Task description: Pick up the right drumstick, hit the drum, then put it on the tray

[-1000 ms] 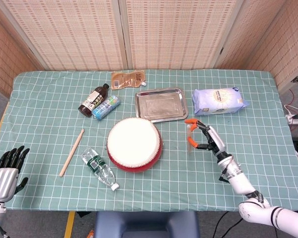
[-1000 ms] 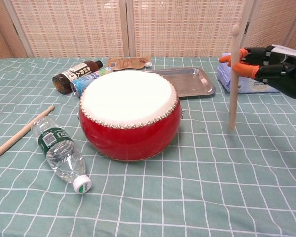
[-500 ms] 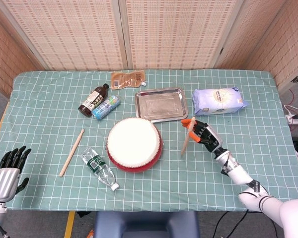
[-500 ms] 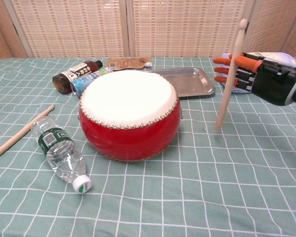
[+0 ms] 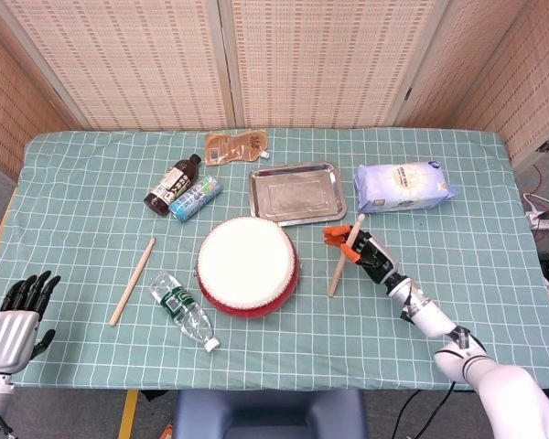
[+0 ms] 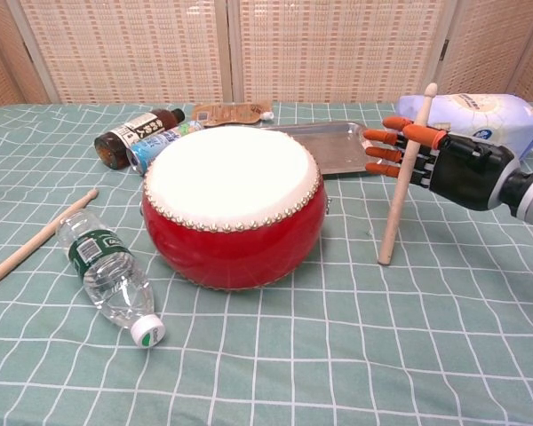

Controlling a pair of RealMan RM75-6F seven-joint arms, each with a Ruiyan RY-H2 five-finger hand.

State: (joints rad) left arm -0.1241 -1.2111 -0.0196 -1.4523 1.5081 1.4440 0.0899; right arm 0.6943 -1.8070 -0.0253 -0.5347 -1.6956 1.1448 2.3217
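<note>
Nearest the robot, the left hand [image 5: 16, 311] sits low at the table's near left corner, holding nothing, its dark fingers spread apart and pointing forward. A clear plastic water bottle [image 6: 108, 276] with a green label lies on its side on the green checked tablecloth [image 5: 91, 174], white cap toward the near edge, and just beyond it lies a bare wooden drumstick [image 5: 133, 281], resting flat and apart from the bottle in the head view. At the middle stands the red drum [image 6: 234, 206] with its white skin facing up. To its right, the right hand [image 6: 435, 162] grips the right drumstick [image 6: 403, 181] between orange-tipped fingers [image 6: 384, 153] and the thumb; the stick is held nearly upright, leaning slightly, its lower end close to the cloth just beside the drum and its rounded tip above the hand. The stick is clear of the drum skin. Behind the drum lies the empty metal tray [image 5: 296, 193], well apart from the stick. Left of the tray, a dark brown bottle [image 5: 172, 185] and a light blue can [image 5: 196, 198] lie side by side, touching. Further back rests a brown pouch [image 5: 235, 145]. On the far right lies a pale blue and white soft packet [image 5: 403, 186].
</note>
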